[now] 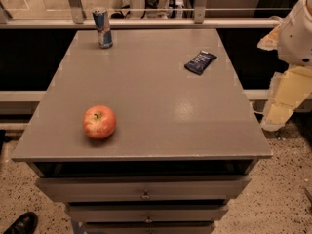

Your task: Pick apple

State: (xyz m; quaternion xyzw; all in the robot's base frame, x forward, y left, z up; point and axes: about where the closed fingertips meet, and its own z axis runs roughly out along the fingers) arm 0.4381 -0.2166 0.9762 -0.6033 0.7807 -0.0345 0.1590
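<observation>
Apple: here it is, the apple [99,122], sitting at about 8 o'clock on the grey cabinet top [156,87], close to the front edge and well clear of everything else.
Look of it: round, red with yellow-orange patches, and its stem [97,115] points up and a little toward the back.
Gripper: the gripper [282,104] hangs off the right side of the cabinet at about 3 o'clock, above the level of the top and well apart from the apple.
Gripper state: fully open. It is nowhere near the fruit, so it is not carrying the apple.
Neighbours: a drink can [102,28] stands upright at 11 o'clock near the back edge, and a dark snack packet [200,62] lies flat at about 1 o'clock. Neither looks likely to crowd the approach.
Handling, my read: firm and fairly weighty for its size, with smooth waxy skin that could slip. Round as it is, a nudge from one side could send it rolling toward that near front edge.
Where to grip: I'd come down from above and close across the widest part at the equator. That means the 3 and 9 o'clock flanks, not the stem dimple.
Squeeze: steady but not hard — the skin bruises.
Opening needed: wide, since the apple looks broader than the can.
Watch for: uneven contact — the pad that touches first will push the fruit away.
</observation>
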